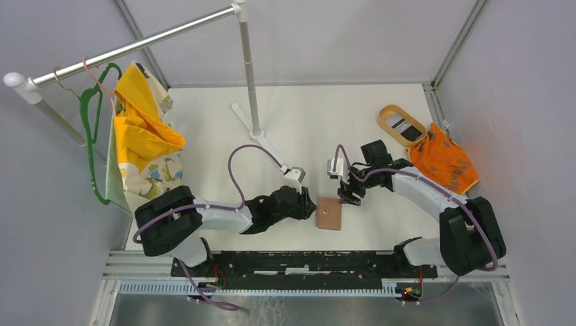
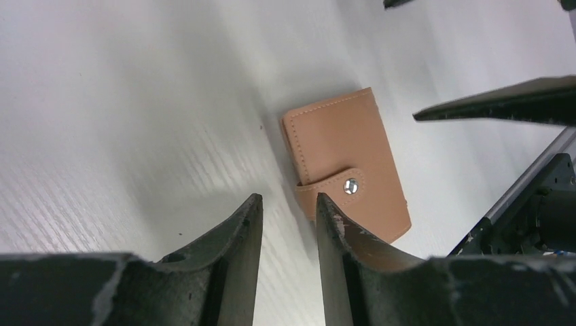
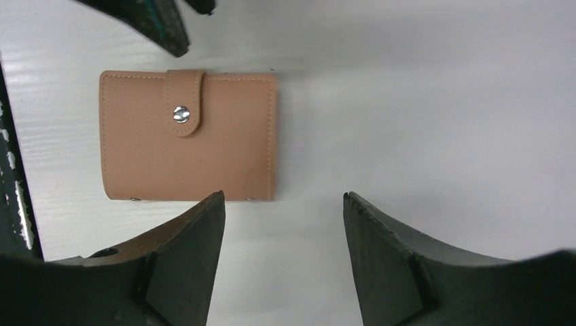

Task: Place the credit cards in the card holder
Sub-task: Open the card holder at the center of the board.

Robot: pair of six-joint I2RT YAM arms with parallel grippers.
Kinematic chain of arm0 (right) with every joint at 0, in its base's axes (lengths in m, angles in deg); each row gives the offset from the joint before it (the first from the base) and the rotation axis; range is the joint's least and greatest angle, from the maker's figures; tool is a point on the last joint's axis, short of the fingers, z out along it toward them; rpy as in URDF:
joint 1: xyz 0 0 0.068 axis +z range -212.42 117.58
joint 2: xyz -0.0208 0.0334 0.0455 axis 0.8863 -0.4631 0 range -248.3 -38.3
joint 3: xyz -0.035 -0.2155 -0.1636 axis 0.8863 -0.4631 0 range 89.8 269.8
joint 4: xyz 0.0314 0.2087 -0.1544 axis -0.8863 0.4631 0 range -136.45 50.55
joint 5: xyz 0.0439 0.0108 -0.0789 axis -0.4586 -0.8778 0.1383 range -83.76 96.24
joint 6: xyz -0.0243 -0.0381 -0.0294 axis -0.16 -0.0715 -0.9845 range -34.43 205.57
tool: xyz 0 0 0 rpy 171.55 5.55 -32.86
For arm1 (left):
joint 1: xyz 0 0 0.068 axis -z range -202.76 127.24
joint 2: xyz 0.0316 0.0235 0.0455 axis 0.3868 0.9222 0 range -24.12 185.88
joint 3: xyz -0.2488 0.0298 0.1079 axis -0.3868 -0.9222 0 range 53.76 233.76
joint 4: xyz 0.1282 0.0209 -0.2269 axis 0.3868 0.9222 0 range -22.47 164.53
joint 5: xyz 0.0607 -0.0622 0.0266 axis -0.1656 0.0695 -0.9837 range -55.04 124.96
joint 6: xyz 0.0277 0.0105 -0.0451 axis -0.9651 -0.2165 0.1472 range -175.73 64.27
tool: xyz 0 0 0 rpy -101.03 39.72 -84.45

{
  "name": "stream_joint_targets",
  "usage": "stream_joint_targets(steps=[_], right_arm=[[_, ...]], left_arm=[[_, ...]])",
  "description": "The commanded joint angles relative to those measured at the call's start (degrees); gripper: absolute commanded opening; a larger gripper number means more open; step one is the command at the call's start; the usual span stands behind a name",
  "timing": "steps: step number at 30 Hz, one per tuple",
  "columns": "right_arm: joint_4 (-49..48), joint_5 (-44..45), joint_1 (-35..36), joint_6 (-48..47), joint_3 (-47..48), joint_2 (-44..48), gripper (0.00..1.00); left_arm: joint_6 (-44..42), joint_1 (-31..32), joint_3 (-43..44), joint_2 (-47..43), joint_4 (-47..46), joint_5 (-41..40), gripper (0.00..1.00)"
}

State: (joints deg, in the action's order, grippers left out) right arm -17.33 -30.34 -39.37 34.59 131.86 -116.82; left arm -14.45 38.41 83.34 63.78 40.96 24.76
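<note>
Card holder (image 1: 329, 214) count: one, and it lies flat on the desk (image 1: 306, 115) near the front edge, between your two arms. It's closed. You see reddish-tan leather with a line of stitching along the edges and one strap folded over the front, fastened by a single silver snap. The right wrist view shows two small metal studs on one edge.

Credit cards (image 1: 407, 127): you can see more than one, pale and dark, overlapping, sitting inside the single tan oval tray (image 1: 382, 115) at the far right of the desk, well apart from the card holder. Whether more cards lie under them you can't tell. One orange cloth (image 1: 445, 163) lies just beside that tray.

Your left end effector (image 1: 314, 208) sits low just beside the card holder's left edge, jaws parted by a narrow gap with bare desk showing through and nothing in them. Whether a finger touches the leather can't be told. Your right end effector (image 1: 350, 197) hangs just past the far right corner, jaws wide apart and empty, bare desk between them too.
</note>
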Motion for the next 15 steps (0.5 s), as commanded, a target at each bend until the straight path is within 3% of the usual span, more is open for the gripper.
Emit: stream_joint_targets(steps=[1,3,7,11,15], right_arm=[[-3.33,-5.70,-4.16,4.75,-0.67,3.21,0.69],[-3.70,-8.67,-6.31,7.72,-0.65,2.46,0.62],[-3.48,-14.72,-8.88,12.47,-0.67,-1.31,0.37],[-1.91,-19.30,-8.82,14.59,0.35,-6.36,0.26],[-0.99,-21.08,-8.21,15.38,0.91,-9.43,0.22]], left_arm=[[3.41,4.41,4.41,-3.36,7.71,-12.94,0.42],[2.99,5.21,6.04,-2.93,8.75,-13.26,0.42],[4.19,6.31,12.98,0.90,16.97,-15.10,0.39],[4.22,9.00,17.66,4.04,22.29,-18.51,0.36],[3.73,11.87,20.94,5.62,25.97,-22.96,0.37]])
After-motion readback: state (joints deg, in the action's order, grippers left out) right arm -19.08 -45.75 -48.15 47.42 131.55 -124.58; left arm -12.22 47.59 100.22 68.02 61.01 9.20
